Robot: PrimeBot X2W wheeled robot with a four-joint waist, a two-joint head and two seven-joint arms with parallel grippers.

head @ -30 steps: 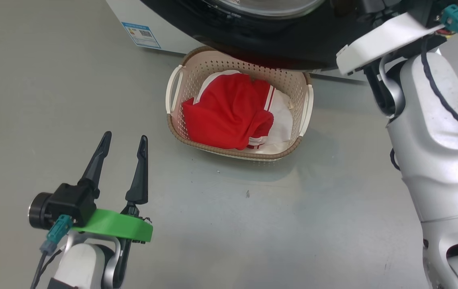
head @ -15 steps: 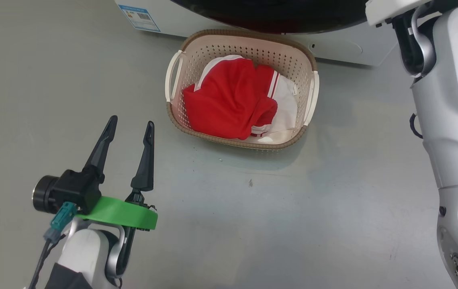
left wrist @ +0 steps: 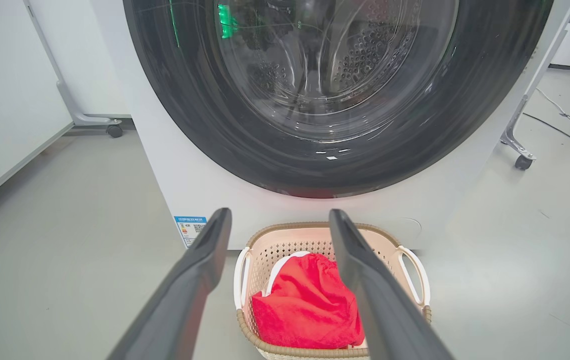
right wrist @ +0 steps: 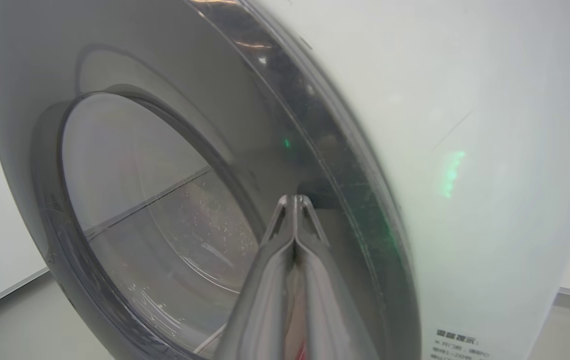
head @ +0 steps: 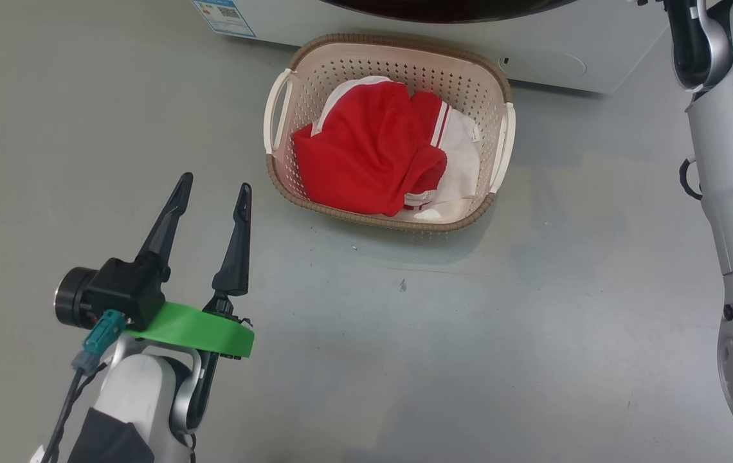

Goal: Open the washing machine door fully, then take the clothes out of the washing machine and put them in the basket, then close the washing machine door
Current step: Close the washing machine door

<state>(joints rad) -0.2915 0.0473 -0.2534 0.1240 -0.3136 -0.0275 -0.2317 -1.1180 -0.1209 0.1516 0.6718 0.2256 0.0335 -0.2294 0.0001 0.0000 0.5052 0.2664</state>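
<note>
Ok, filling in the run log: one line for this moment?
clothes: in basket | door: about closed | left pincer: open, empty | right pincer: shut, at door rim

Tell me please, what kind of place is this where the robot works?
Probably a lab or test room arranged for laundry, not a home. A washing machine stands on a bare grey floor, a white panel on a wheeled stand is beside it, and a basket of clothes sits before it.

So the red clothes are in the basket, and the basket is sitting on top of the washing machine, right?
Not quite. The clothes are in the basket, but the basket stands on the floor, just in front of the washing machine, not on top of it. The head view shows this.
</note>
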